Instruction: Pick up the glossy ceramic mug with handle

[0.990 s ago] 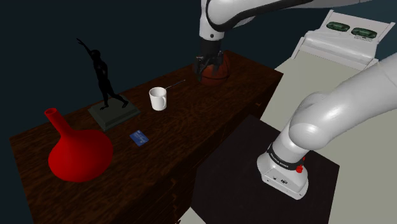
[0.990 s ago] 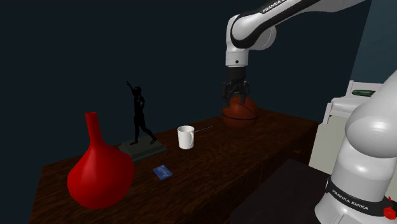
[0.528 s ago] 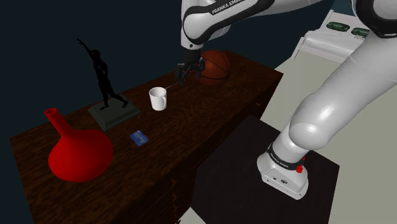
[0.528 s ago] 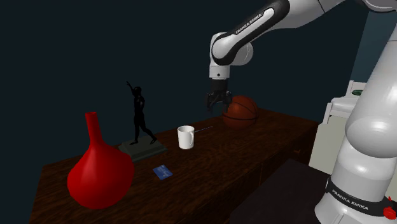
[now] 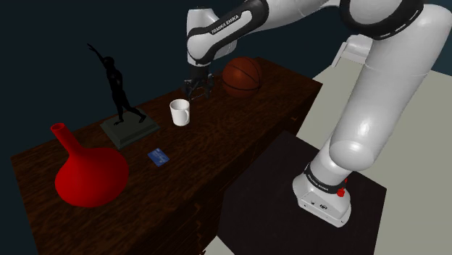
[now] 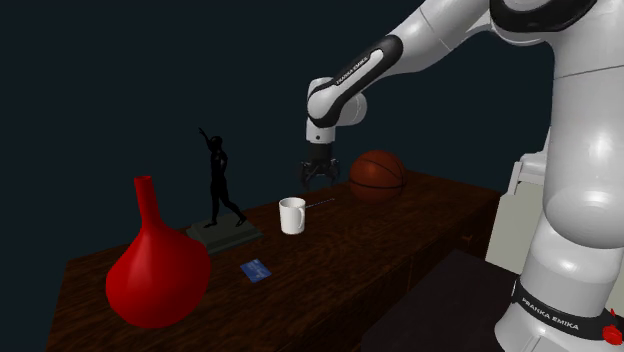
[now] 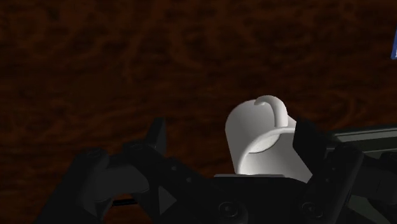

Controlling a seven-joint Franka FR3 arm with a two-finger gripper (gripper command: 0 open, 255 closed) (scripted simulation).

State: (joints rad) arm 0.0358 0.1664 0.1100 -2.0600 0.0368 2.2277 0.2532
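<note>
Hovering over the dark wooden table (image 5: pixel 239 138), my tool (image 5: pixel 196 90) hangs with its fingers spread wide and nothing clasped between them. The white mug (image 5: pixel 180 112) stands upright on the table, mouth up, well apart from the basketball (image 5: pixel 242 75). In the shoulder view the mug sits below the tool and a little toward that view's left. The tool is between the mug and the ball, much nearer the mug.

In the wrist view the mug (image 7: pixel 261 137) falls inside the span of the open fingers but off-centre, close against one finger and far from the other. Its handle (image 7: pixel 272 107) shows as a loop on the mug's wall. Nothing touches the mug yet.

As I judge it, the coming move turns on that offset. I need a short sideways shift toward the mug to centre it, then a straight descent along its vertical axis. Dropping from here, I risk landing the near finger on the rim and tipping the mug.
</note>
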